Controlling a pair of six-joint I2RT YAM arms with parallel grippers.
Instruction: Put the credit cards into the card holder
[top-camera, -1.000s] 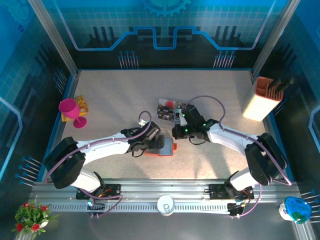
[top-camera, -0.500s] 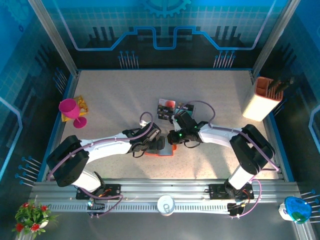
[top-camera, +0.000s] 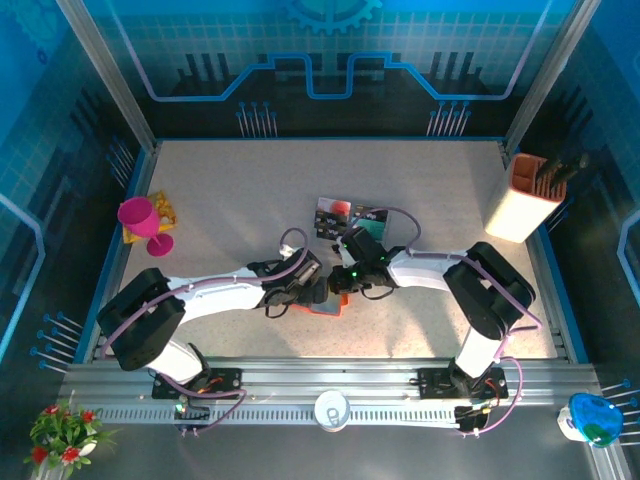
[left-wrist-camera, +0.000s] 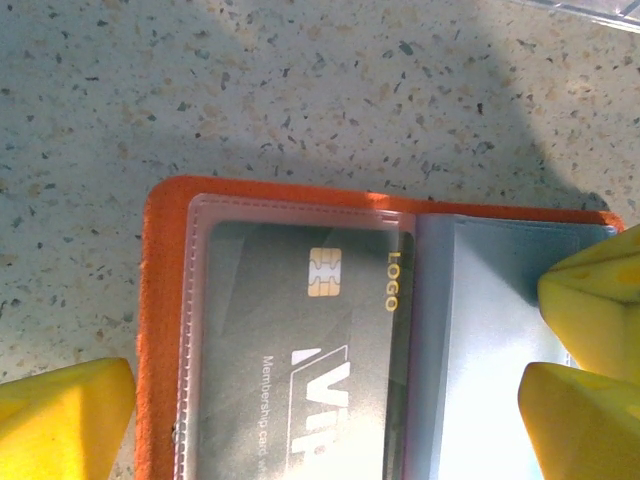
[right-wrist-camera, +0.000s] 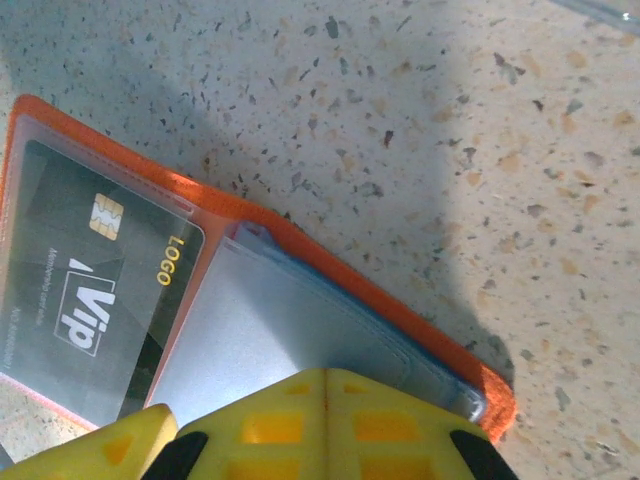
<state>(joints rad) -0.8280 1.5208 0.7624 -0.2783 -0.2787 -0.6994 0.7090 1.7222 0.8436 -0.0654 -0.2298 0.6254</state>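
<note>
From above, the wallet (top-camera: 324, 309) at centre frame is mostly covered; its card (left-wrist-camera: 300, 370) runs off the left wrist view's bottom edge.

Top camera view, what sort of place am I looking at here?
Probably a staged robot test cell, not a home or shop: a speckled table walled by blue circuit-print panels on metal posts, with the left arm and right arm bolted to a slotted aluminium rail.
</note>
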